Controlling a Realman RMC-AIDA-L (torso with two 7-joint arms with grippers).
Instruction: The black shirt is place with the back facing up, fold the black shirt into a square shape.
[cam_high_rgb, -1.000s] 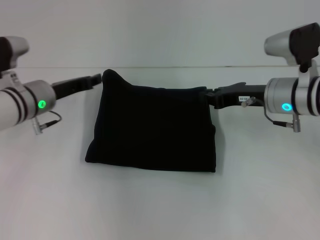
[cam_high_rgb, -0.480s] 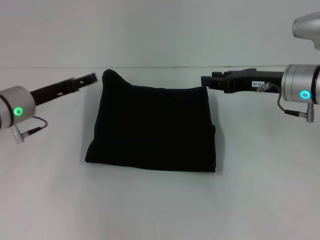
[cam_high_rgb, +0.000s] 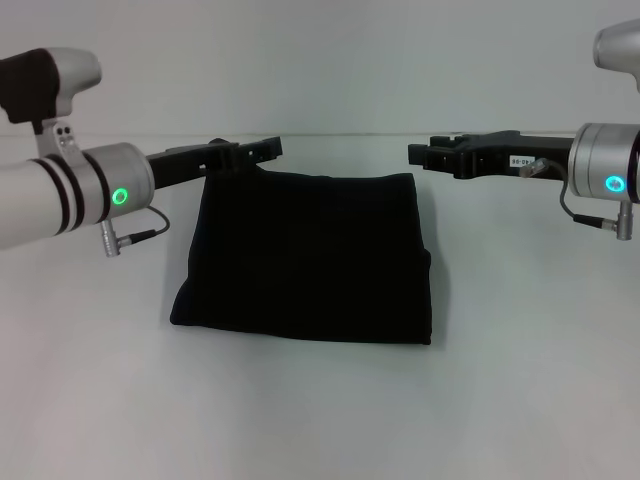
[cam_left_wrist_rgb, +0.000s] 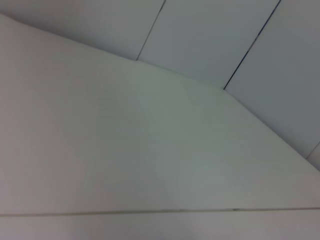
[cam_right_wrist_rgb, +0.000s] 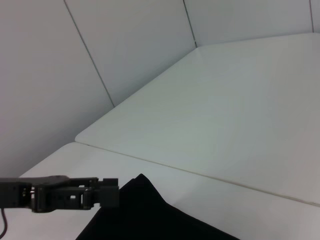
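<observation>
The black shirt (cam_high_rgb: 310, 260) lies folded into a rough square on the white table (cam_high_rgb: 530, 360), plain black side up, with no lettering showing. My left gripper (cam_high_rgb: 272, 149) hovers over the shirt's far left corner and hides that corner's raised peak in the head view. The right wrist view shows the left gripper (cam_right_wrist_rgb: 114, 196) next to the peaked corner of the shirt (cam_right_wrist_rgb: 150, 215); I cannot tell whether they touch. My right gripper (cam_high_rgb: 415, 153) hangs just beyond the shirt's far right corner, apart from the cloth.
The table's far edge (cam_high_rgb: 340, 135) runs just behind the shirt, with another white table top and then a pale panelled wall (cam_right_wrist_rgb: 125, 45) beyond it. The left wrist view shows only bare table (cam_left_wrist_rgb: 125, 150) and wall.
My left arm has swung in from the left, now over the shirt's far left corner. My right gripper has left the far right corner, rising slightly. The shirt has not moved.
</observation>
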